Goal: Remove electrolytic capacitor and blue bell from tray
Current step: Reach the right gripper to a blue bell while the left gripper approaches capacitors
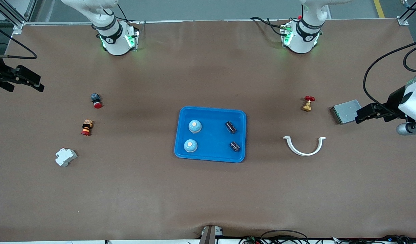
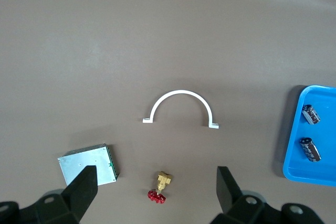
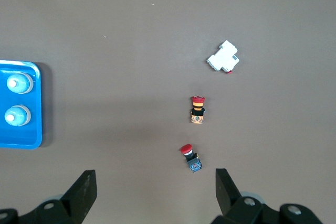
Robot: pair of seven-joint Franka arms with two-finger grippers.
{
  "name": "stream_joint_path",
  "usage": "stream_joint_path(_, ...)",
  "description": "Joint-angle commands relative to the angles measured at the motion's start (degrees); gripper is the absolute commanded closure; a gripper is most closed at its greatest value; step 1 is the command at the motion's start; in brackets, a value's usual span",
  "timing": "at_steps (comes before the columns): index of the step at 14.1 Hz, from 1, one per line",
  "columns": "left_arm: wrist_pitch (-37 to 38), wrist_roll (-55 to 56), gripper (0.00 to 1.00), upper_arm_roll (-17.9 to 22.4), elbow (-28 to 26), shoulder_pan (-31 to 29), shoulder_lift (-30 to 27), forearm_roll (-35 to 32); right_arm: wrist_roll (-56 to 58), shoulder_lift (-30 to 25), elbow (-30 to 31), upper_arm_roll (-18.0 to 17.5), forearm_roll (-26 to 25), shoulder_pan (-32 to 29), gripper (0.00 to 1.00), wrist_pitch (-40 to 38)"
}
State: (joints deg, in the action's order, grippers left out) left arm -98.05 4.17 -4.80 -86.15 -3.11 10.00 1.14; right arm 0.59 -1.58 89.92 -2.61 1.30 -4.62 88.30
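Two bells [image 1: 195, 126] and two capacitors [image 1: 231, 127] lie inside the blue tray [image 1: 210, 113] at the middle of the brown tabletop [image 1: 208, 189], the bells toward my right arm's end of it, the capacitors toward my left arm's end. Only the front view shows all four together: my left wrist view catches just a corner of the tray with the pair of capacitors [image 2: 311, 114], and my right wrist view catches just an edge with the pair of bells [image 3: 19, 83]. My left hand [image 2: 153, 184] hangs released, fingers spread wide and holding nothing, over the tabletop toward my left arm's end, above a brass valve with a red handwheel [image 2: 160, 187], with a white half-ring clamp [image 2: 181, 106] and a grey metal box [image 2: 88, 163] nearby. My right hand [image 3: 153, 187] is likewise spread and empty, over the tabletop toward my right arm's end, above a red push button with a dark base [image 3: 190, 158], a second red-capped button switch [image 3: 197, 110] and a white plastic block [image 3: 224, 57]. Front view shows both hands only at its edges.
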Motion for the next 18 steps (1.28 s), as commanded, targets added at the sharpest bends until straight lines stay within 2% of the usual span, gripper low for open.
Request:
stream_joint_path(1, 0.93, -0.22, 0.00, -0.30, 0.45, -0.14, -0.16, -1.23, 0.46, -1.14, 1.05, -0.02, 0.37, -0.04, 0.00, 0.03)
stream_joint_path(8, 0.84, 0.57, 0.00, -0.38, 0.45, 0.12, -0.16, -1.05, 0.55, -1.06, 1.75, 0.06, 0.37, -0.13, 0.00, 0.47)
stream_joint_path(12, 0.84, 0.57, 0.00, -0.38, 0.45, -0.05, -0.33, -1.13, -5.49, -3.16, 7.89, -0.20, 4.07, 0.22, 0.00, 4.41)
stream_joint_path(14, 0.93, 0.57, 0.00, -0.30, 0.45, 0.04, -0.33, -1.31, -9.89, -3.16, 9.65, -1.69, 3.63, 2.67, 0.00, 5.12)
stream_joint_path(16, 0.84, 0.40, 0.00, -0.38, 0.45, -0.14, -0.33, -1.31, -19.00, -3.16, 12.90, -1.78, 3.54, 7.32, 0.00, 7.57)
stream_joint_path(18, 0.84, -0.48, 0.00, 0.05, 0.54, -0.40, -0.77, -1.22, -27.45, -2.99, 17.10, -1.78, 3.54, 11.98, 0.00, 13.00)
